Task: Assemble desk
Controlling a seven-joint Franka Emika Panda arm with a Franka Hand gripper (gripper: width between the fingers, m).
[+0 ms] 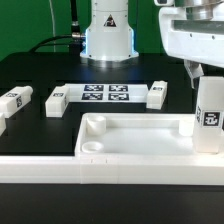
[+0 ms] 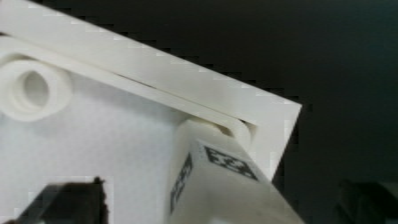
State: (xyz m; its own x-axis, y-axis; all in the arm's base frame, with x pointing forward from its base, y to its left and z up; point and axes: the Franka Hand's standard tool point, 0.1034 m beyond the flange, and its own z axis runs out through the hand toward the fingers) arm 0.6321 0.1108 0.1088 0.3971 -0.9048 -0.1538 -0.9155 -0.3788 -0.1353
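Desk top (image 1: 140, 140) lies near centre, with loose legs (image 1: 57, 98) beyond it to the left. A fourth leg (image 1: 210, 115) stands upright in its right corner socket. Above it the arm points down, its gripper (image 1: 205, 70) spread wide and gripping nothing; the fingertips (image 2: 63, 200) are blurred and cropped.

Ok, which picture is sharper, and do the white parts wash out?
Exterior view: sharper, though the large white plastic tray-like desk top nearly washes out along its rim. Wrist view: soft; the white block leg has a fuzzy tag, and the gripper fingers are blurred.
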